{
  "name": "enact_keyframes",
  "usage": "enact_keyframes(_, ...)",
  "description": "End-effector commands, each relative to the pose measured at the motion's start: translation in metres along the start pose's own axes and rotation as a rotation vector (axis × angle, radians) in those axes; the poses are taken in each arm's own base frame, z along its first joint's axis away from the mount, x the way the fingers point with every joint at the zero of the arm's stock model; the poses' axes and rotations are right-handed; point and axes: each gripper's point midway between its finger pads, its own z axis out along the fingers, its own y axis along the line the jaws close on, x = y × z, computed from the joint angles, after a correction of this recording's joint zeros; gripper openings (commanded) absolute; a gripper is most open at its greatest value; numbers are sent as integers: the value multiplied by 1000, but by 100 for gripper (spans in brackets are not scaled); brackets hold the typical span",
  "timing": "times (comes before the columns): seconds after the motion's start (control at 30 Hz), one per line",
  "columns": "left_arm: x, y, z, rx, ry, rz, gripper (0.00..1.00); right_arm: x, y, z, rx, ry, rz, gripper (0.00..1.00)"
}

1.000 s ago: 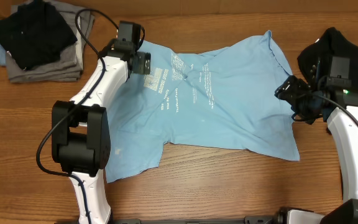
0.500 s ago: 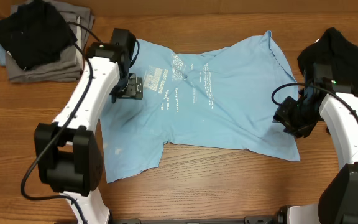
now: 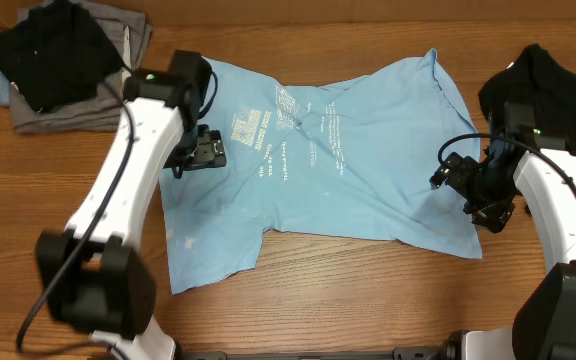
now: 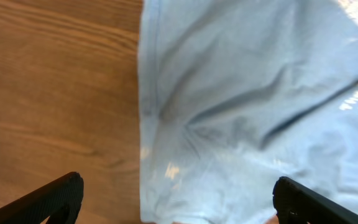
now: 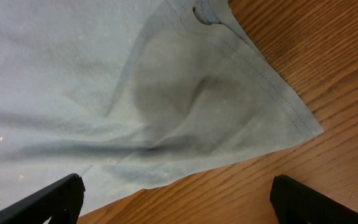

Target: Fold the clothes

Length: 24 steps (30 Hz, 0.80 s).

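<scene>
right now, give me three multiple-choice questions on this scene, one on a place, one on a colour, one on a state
1. Where in the overhead view is the stack of grey folded garments?
A top left; B bottom right; C centre.
2. What colour is the lettering on the light blue T-shirt?
A black; B white; C green.
3. How does the right gripper stand?
A shut on the hem; B open over a hem corner; C out of view.

Answers:
1 A, the stack sits in the upper left corner of that view.
2 B, the chest print shows white.
3 B, the right wrist view shows its fingers wide apart, with the corner lying flat below.
</scene>
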Motion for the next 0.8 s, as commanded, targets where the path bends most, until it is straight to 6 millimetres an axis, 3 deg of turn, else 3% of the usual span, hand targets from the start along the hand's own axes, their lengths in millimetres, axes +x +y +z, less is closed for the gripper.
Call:
enact_keyframes(0.0, 21, 11, -16, 27, -16, -61, 100, -2, -2, -1, 7, -12, 10, 100)
enact_keyframes(0.23, 103, 10, 25, 84, 227, -95, 100, -5, -6, -1, 30, -27, 5, 100)
enact_keyframes(0.4, 145, 15, 49, 62, 343, -144, 100, -9, -7, -2, 39, -46, 4, 100)
enact_keyframes(0.53, 165, 20, 66, 39, 387, -147, 100, -14, -6, -2, 35, -67, 4, 100)
enact_keyframes(0.77, 198, 10, 102, 100, 455, -171, 100, -19, -3, -2, 23, -90, 9, 100)
